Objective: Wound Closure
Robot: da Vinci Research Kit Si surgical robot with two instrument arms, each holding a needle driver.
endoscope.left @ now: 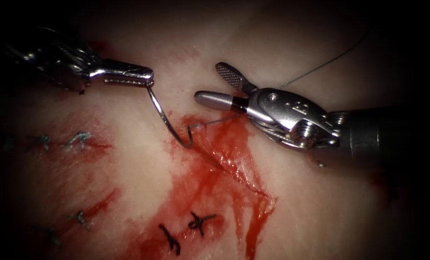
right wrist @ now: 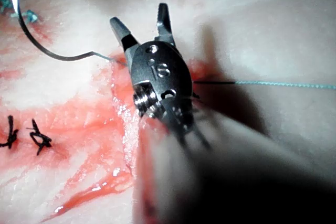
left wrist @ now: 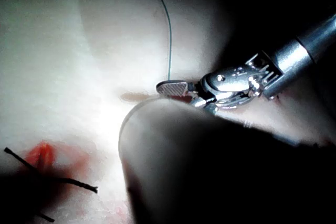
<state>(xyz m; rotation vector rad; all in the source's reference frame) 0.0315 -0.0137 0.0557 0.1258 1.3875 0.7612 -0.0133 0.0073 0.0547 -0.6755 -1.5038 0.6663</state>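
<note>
Tissue (endoscope.left: 320,212) under both tools. Left tool (endoscope.left: 128,74) clamps needle (endoscope.left: 164,118) at its end, clear of cut (endoscope.left: 234,159); right tool (endoscope.left: 219,86) gapes, empty, beside thread (endoscope.left: 320,67).

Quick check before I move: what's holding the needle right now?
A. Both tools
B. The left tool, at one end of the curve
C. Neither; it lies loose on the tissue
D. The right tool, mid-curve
B: the left tool is shut on one end of the needle, whose other end sits at the cut, while the right tool stands open and holds nothing.
</note>
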